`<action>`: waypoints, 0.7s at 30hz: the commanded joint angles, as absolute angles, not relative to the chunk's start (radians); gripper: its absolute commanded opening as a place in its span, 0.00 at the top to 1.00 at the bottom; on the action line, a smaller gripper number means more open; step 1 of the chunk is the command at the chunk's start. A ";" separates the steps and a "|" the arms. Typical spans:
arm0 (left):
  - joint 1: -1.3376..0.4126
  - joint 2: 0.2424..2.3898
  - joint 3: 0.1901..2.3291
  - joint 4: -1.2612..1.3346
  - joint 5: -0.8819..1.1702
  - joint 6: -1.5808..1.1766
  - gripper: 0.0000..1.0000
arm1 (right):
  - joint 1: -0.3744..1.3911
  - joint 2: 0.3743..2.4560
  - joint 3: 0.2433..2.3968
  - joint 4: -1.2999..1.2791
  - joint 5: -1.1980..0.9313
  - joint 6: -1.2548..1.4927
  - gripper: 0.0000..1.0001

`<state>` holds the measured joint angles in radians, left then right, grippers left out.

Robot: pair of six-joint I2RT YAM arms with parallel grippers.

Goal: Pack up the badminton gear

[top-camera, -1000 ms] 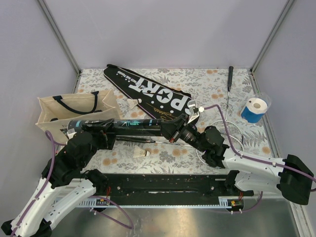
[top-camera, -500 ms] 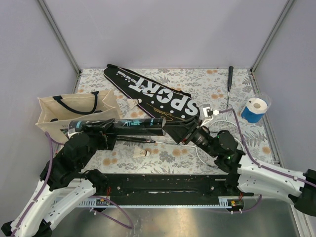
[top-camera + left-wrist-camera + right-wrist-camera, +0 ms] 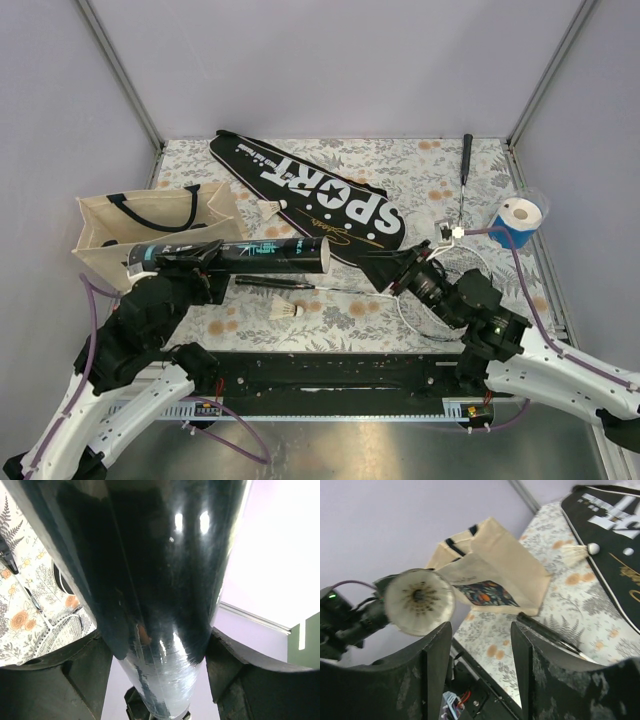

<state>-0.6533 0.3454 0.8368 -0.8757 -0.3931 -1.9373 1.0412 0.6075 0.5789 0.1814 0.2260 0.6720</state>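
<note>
Risked losing the shuttlecock lodged in the open mouth of the black tube: seen in the right wrist view as a pale feathered disc right at the rim, and so apt to slide back out on any dip of that end toward the tabletop. Risked, too, a knock against that mouth from the right tool, poised near it and in line with it, given a careless forward move. Judged the hold on the glossy tube a third weak point: pinched by the left tool toward the capped left end only, with most of the length hanging free to the right, hence prone to twisting or drooping. Counted the packing as far from done: another feather shuttlecock loose on the tabletop in front of the tube, a further shuttlecock at the edge of the "SPORT" cover, a racket handle lying at the far right.

Held the tube roughly level and clear of the tabletop, just in front of the beige tote bag. Had the left arm folded tight, elbow up, wrist turned rightward along the tube. Had the right arm stretched low from the near right corner leftward, wrist aimed at the tube mouth, tool spread and pinching nothing.
</note>
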 commanded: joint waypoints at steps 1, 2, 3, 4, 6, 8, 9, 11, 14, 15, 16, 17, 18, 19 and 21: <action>-0.655 0.334 0.920 -0.807 -0.451 -1.881 0.78 | 1.046 0.678 0.555 0.083 0.394 0.764 0.41; -0.655 0.334 0.928 -0.807 -0.456 -1.867 0.78 | 1.048 0.716 0.557 0.074 0.403 0.785 0.41; -0.655 0.333 0.937 -0.805 -0.459 -1.855 0.77 | 1.048 0.750 0.561 0.071 0.405 0.813 0.41; -0.653 0.330 0.945 -0.807 -0.465 -1.841 0.77 | 1.048 0.797 0.566 0.074 0.400 0.851 0.41; -0.655 0.327 0.951 -0.802 -0.471 -1.821 0.77 | 1.048 0.891 0.590 0.084 0.374 0.893 0.41; -0.655 0.319 0.951 -0.790 -0.474 -1.809 0.77 | 1.048 0.996 0.620 0.089 0.347 0.951 0.40; -0.655 0.313 0.957 -0.782 -0.476 -1.796 0.77 | 1.049 1.053 0.633 0.104 0.325 0.971 0.40; -0.655 0.308 0.969 -0.779 -0.483 -1.783 0.77 | 1.055 1.156 0.666 0.132 0.293 1.014 0.40; -0.655 0.296 0.983 -0.779 -0.505 -1.769 0.77 | 1.086 1.296 0.742 0.129 0.282 1.045 0.36; -0.653 0.292 0.985 -0.779 -0.512 -1.766 0.77 | 1.100 1.334 0.774 0.121 0.285 1.046 0.35; -0.655 0.288 0.988 -0.779 -0.518 -1.761 0.77 | 1.115 1.376 0.804 0.111 0.290 1.049 0.33; -0.655 0.282 0.992 -0.779 -0.525 -1.755 0.77 | 1.129 1.417 0.839 0.103 0.294 1.046 0.31; -0.655 0.279 0.996 -0.779 -0.532 -1.749 0.77 | 1.144 1.451 0.865 0.101 0.298 1.043 0.29; -0.655 0.275 0.999 -0.778 -0.547 -1.741 0.77 | 1.158 1.491 0.900 0.080 0.305 1.043 0.27; -0.655 0.268 1.006 -0.781 -0.566 -1.730 0.77 | 1.178 1.560 0.972 0.026 0.324 1.046 0.26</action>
<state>-0.6533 0.2890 0.9539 -0.8661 -0.4957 -1.7691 1.1305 1.4662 0.8333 0.0776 0.2935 1.0119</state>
